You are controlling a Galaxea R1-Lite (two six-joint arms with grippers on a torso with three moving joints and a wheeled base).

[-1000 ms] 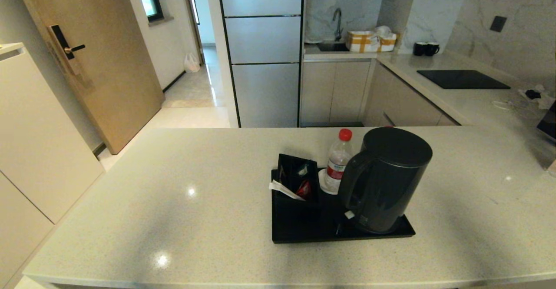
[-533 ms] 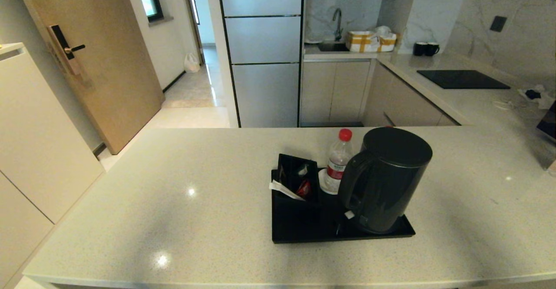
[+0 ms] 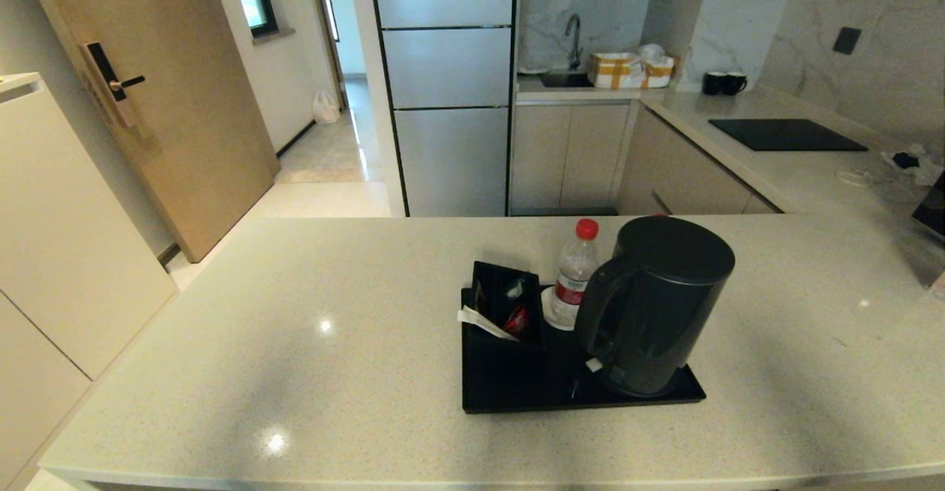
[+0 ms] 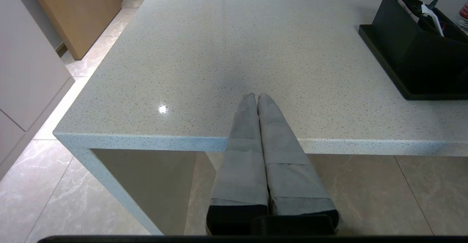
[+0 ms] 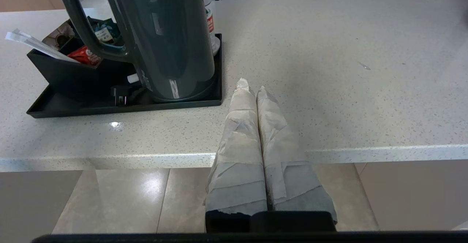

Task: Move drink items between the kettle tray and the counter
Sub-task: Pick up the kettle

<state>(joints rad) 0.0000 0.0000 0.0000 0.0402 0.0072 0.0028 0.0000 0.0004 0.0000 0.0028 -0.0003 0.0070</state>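
Both grippers, left [image 4: 257, 96] and right [image 5: 251, 86], were parked, jaws clenched empty; the kettle [image 3: 653, 306] was best gripped by its handle.

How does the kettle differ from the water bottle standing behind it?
The kettle is dark grey and opaque; the water bottle is clear with a red cap and red-white label. The kettle is much wider and has a loop handle; the bottle is slim with none. The kettle stands nearer the robot, the bottle behind. Both stand upright on the black tray.
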